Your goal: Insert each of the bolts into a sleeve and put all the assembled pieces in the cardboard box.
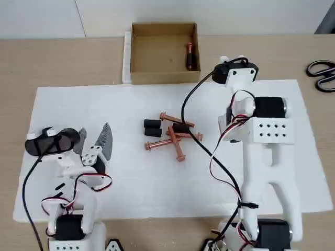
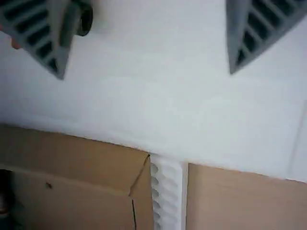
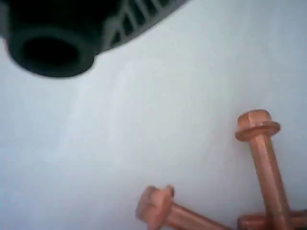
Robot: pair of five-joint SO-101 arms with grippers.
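**Right wrist view.** Closest to the lens is a black sleeve (image 3: pixel 48 50). I read it as grasped by the right gripper (image 3: pixel 91 28), because it sits hard against the ribbed grey finger (image 3: pixel 139 19) and is raised off the white foam mat (image 3: pixel 158 110). Farther off, copper bolts (image 3: pixel 261 143) lie on the mat, crossing one another.

**High view.**
- The right arm (image 1: pixel 264 130) rises from its base at 5 o'clock and hangs over the 3 o'clock part of the mat (image 1: pixel 157 183).
- The bolts (image 1: pixel 175 137) form a loose heap at the mat's centre.
- Two loose sleeves (image 1: pixel 152 128) lie side by side, just beside the heap at its 9 o'clock.
- The left gripper (image 1: pixel 95 135) hovers at 8 o'clock, aimed towards 1 o'clock, well apart from the heap.
- The cardboard box (image 1: pixel 137 52) stands at 12 o'clock, touching the mat's far edge.
- One assembled piece (image 1: pixel 191 56) lies inside the box along its 3 o'clock wall.
- A white foam strip (image 1: pixel 126 57) flanks the box at 9 o'clock.
- Scissors (image 1: pixel 322 73) rest on the table (image 1: pixel 63 57) at 2 o'clock.

**Left wrist view.** I see the left gripper (image 2: pixel 144 72) released, its two grey fingers (image 2: pixel 38 28) spread wide with nothing between them. A dark sleeve (image 2: pixel 82 17) shows just past one finger. Beyond the fingers lie the mat (image 2: pixel 158 110), a corner of the cardboard box (image 2: pixel 72 158) and the foam strip (image 2: pixel 167 196).
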